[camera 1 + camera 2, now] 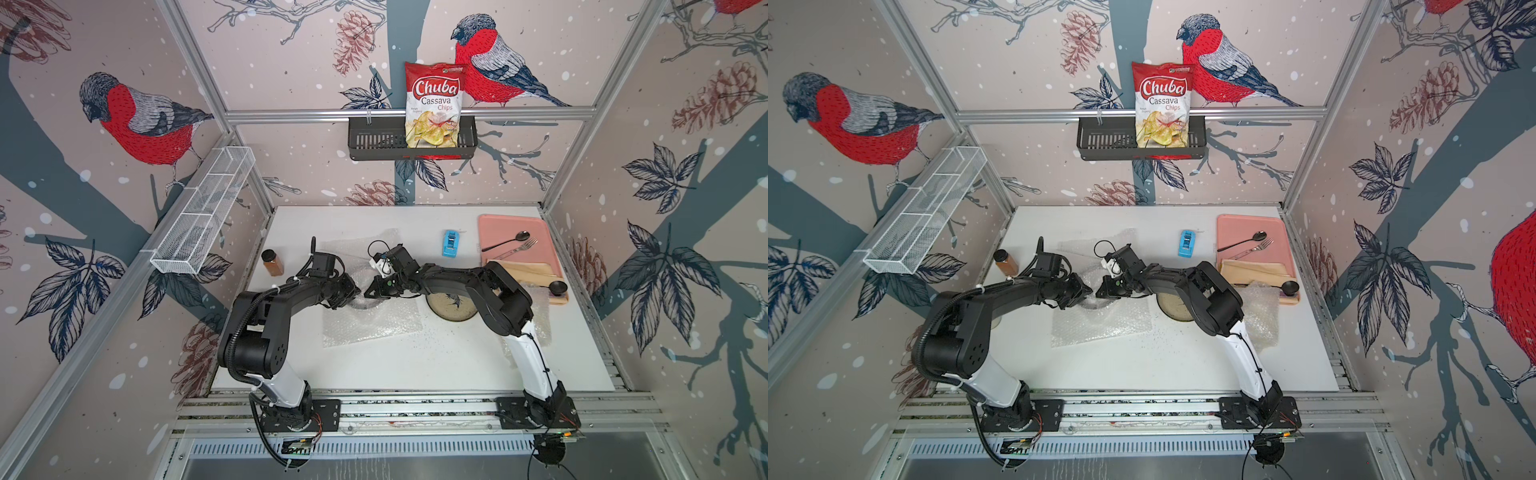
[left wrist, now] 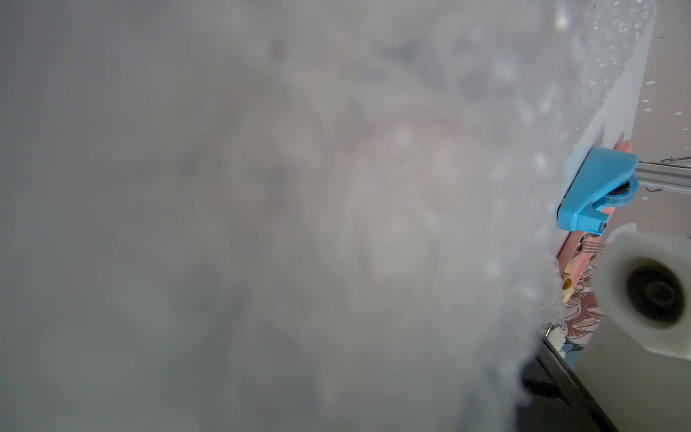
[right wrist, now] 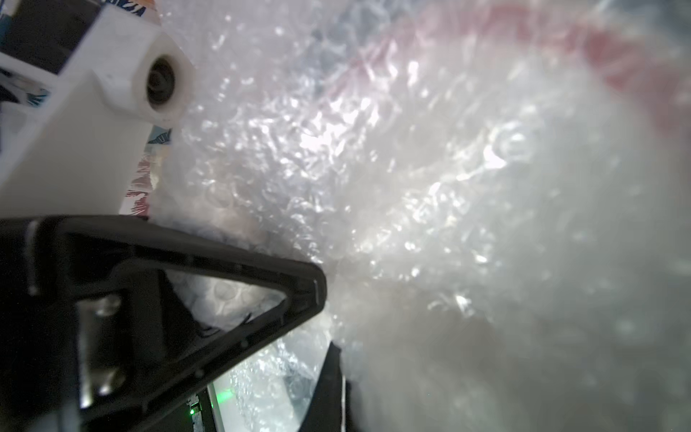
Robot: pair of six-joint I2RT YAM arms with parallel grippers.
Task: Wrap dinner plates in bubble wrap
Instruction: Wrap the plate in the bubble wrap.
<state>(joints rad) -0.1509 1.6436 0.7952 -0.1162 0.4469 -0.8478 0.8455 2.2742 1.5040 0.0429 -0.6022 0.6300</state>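
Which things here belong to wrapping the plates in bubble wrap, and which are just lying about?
For the job:
bubble wrap
fish plate

Lying about:
cassava chips bag
spice jar
tape dispenser
pink tray holding a spoon, fork and napkin

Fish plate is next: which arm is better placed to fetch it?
Right, probably. The fish plate lies under the right arm; the left tool would have to reach past the right tool, which is shut on the bubble wrap.
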